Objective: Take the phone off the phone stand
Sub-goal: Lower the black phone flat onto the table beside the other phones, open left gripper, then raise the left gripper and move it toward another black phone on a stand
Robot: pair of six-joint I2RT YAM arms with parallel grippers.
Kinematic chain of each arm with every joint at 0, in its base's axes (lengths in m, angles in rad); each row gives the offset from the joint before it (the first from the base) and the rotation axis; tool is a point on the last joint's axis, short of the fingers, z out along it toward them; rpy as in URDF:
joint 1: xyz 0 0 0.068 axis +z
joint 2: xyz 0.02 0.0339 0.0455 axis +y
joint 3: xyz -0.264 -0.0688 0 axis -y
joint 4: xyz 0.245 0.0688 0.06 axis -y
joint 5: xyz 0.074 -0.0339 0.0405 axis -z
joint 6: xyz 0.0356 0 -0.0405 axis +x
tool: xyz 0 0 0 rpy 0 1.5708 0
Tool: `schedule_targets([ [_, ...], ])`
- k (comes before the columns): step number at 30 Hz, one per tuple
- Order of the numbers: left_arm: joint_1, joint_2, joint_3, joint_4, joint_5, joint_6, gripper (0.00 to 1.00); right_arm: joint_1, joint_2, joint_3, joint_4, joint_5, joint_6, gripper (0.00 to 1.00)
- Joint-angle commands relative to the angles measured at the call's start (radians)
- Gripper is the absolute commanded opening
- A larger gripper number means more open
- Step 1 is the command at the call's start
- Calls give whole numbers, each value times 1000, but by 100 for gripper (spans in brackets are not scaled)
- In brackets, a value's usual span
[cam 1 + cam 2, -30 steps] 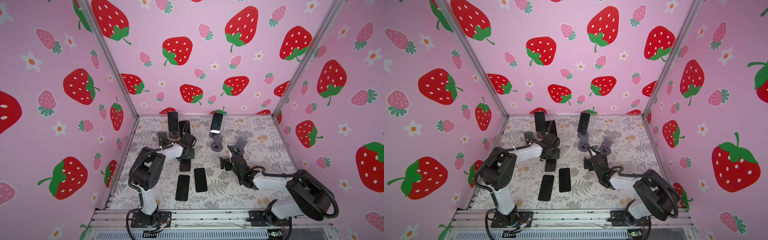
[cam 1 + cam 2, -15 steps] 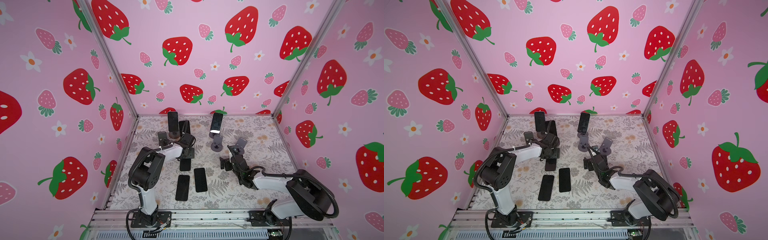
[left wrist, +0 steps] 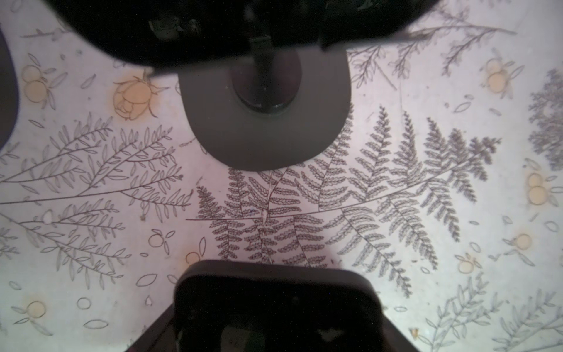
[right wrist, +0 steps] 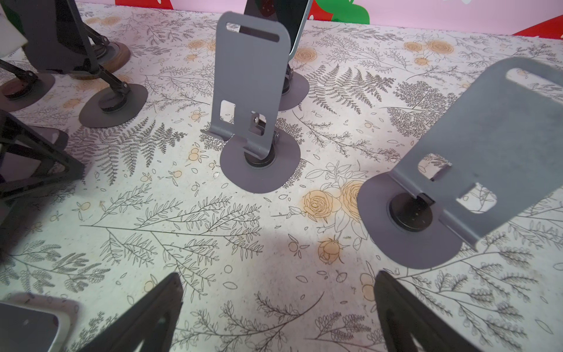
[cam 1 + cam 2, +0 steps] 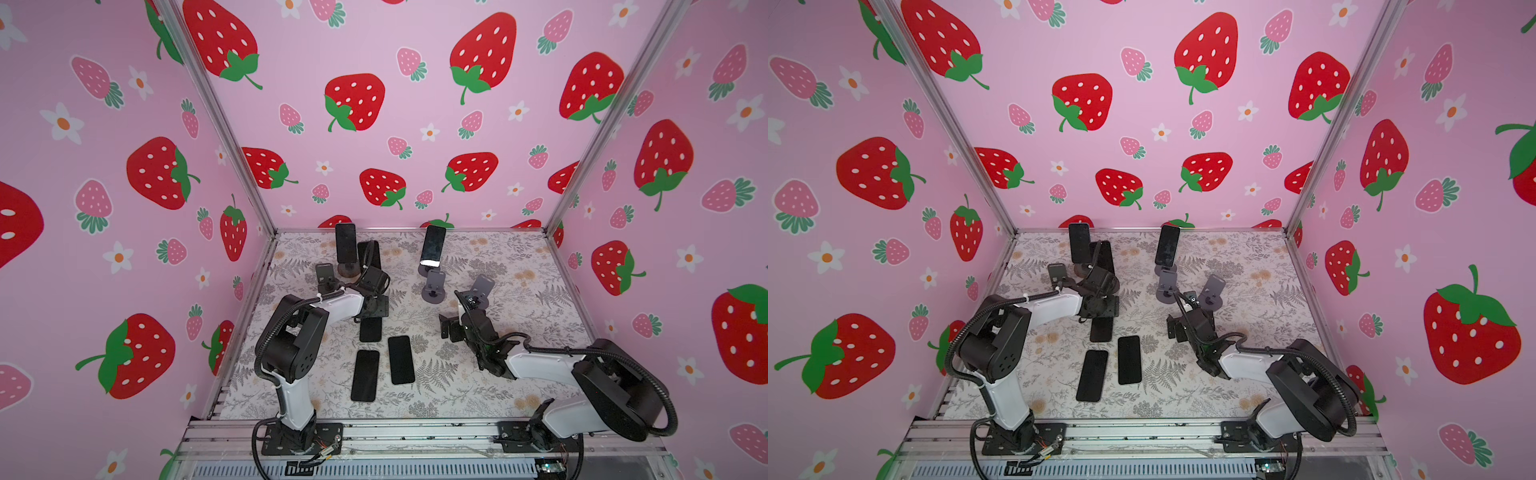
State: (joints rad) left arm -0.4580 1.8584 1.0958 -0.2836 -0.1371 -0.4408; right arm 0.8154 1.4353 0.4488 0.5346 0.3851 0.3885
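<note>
Left wrist view is dark blur top and bottom, but you can tell the left gripper (image 5: 376,308) pinches the phone by its sides. That arm is folded, elbow high, wrist pointing down over the phone (image 5: 370,332). The phone is held flat above the mat (image 5: 478,386), its far end hidden under the gripper. A grey stand base (image 3: 265,134) sits close by.

Right gripper (image 4: 278,275): fingers spread wide, empty, held low, facing bare grey stands (image 4: 253,76).

Top views show whole what the wrist views crop: two more flat phones (image 5: 365,376), and upright phones (image 5: 345,248) at the back.
</note>
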Motion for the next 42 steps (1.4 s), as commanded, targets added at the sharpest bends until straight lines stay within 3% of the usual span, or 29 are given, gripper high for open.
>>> schedule_targets([
  [1,4,64,-59,-83,97,-15,78,-1,9,9,-1,-10,-3,100],
  [16,4,39,-50,-112,85,-8,79,-2,7,2,15,-41,-13,100],
  [35,6,-393,27,-250,40,16,83,-1,-18,-2,7,-43,0,100],
  [42,60,-449,153,-308,-13,88,85,-1,-44,-22,16,-30,6,100],
])
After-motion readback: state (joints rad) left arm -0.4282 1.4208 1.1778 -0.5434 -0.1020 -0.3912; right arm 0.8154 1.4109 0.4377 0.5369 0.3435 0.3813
